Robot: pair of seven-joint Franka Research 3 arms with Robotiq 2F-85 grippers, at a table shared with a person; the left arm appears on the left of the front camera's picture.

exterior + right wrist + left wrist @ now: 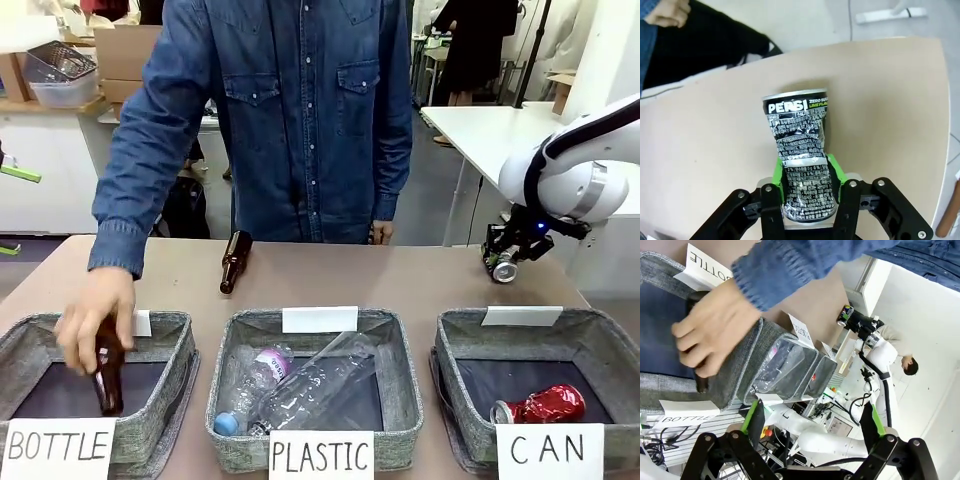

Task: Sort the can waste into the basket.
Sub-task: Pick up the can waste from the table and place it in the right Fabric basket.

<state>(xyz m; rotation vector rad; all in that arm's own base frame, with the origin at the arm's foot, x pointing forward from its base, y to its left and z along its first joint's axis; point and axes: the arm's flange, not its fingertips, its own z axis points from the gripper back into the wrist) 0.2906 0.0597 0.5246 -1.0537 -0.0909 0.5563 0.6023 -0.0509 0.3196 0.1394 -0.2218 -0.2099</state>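
Observation:
My right gripper (807, 171) is shut on the dented dark can (797, 145) with white print, its green pads pressing the can's narrow waist. From the front, that gripper (506, 258) sits at the table's far right with the can's silver end (505, 269) facing the camera. I cannot tell whether the can rests on the table. The red can (541, 404) lies inside the grey basket (600, 332) signed "CAN", at the near right. My left gripper (815, 416) is open and holds nothing. Far off in its view are the dark can (844, 315) and the red can (813, 377).
A person's hand (92, 318) holds a brown bottle (108, 378) down in the "BOTTLE" basket (170, 330). Another brown bottle (235, 262) lies on the table behind the "PLASTIC" basket (400, 345), which holds clear plastic bottles (315, 385). Bare table lies between the dark can and the baskets.

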